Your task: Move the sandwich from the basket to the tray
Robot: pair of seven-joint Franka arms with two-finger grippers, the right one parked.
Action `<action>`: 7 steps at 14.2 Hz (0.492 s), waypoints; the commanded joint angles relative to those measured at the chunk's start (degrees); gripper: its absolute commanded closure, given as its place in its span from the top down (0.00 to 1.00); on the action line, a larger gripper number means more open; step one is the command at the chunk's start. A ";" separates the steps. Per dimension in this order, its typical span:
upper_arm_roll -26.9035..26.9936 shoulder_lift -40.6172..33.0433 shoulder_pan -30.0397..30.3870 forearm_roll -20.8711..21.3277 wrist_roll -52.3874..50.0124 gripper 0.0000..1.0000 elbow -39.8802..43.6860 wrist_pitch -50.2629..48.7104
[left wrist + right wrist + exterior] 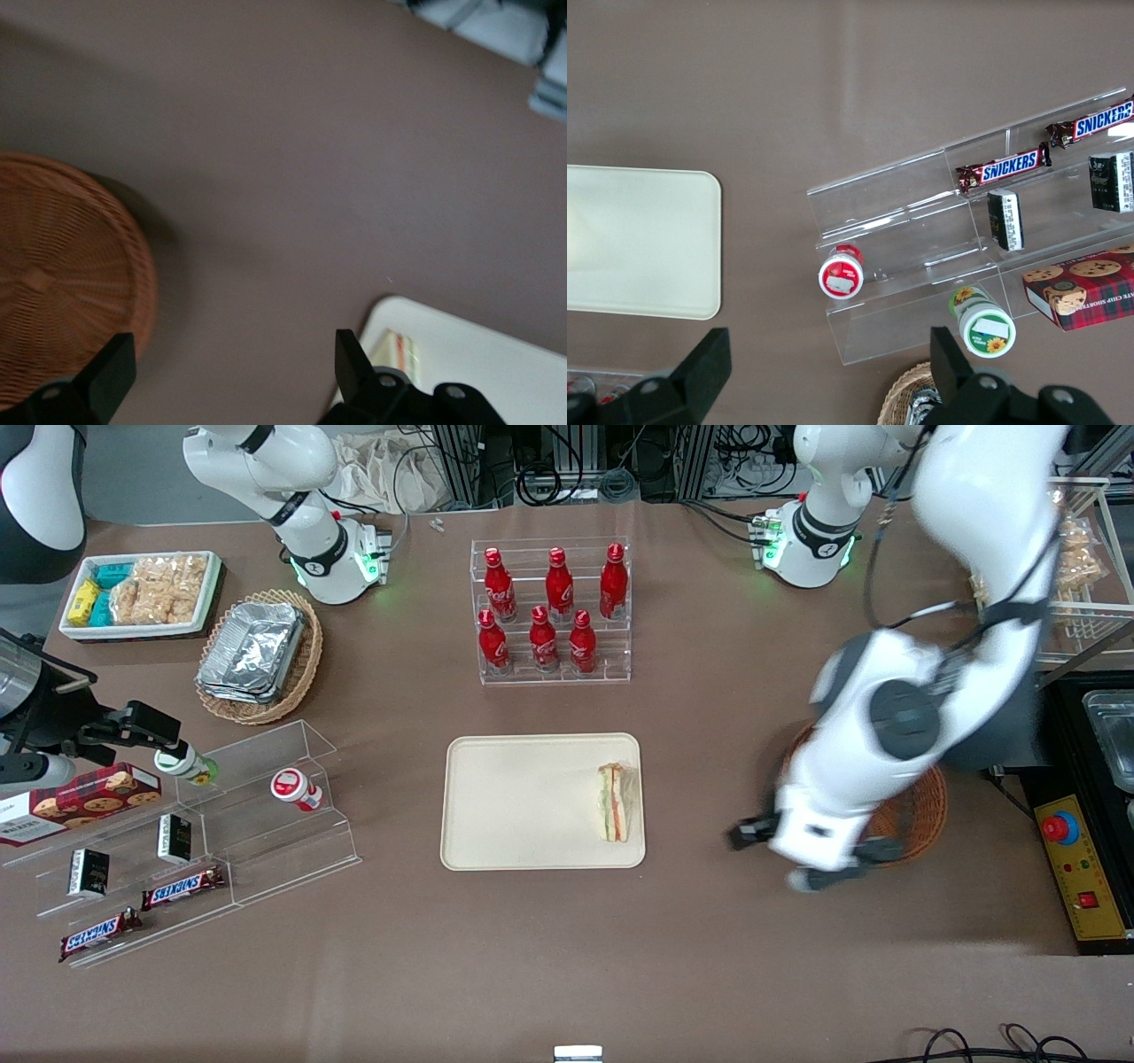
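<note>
From the front, you see the sandwich (pixel 615 802) lying on the cream tray (pixel 514 806), close to the tray's edge toward the working arm's end of the table. The left gripper (pixel 802 857) hangs above the brown table (pixel 567 939), between the tray and the round reddish-brown basket (pixel 921 815), partly over the basket's rim. The arm covers most of the basket. Farther from the camera than the tray stands a clear rack of six red cola bottles (pixel 549 611). Toward the parked arm's end you find a tan oval basket with foil trays (pixel 257 651), a white bin of snacks (pixel 142 593) and a clear stepped stand (pixel 204 841) with Snickers bars (pixel 177 886).

In the left wrist view, your gripper's fingers (pixel 354 363) stand wide apart with nothing between them, only bare table. The basket (pixel 62 283) shows empty, and the sandwich (pixel 403 354) sits on the tray (pixel 478 354), just beside one fingertip in the frame.

In the right wrist view you see the tray's bare end (pixel 638 239) and the stepped stand (pixel 921 257) holding Snickers bars (pixel 1005 166), a cookie box (pixel 1085 288) and two small capped jars (pixel 842 273).
</note>
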 commanded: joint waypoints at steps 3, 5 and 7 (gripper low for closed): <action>9.89 -9.15 2.41 -6.91 17.87 1.00 -5.97 -4.13; 14.74 -13.10 1.51 -10.25 24.74 1.00 -10.71 -3.96; 16.86 -16.88 1.86 -10.44 29.84 1.00 -16.68 -2.74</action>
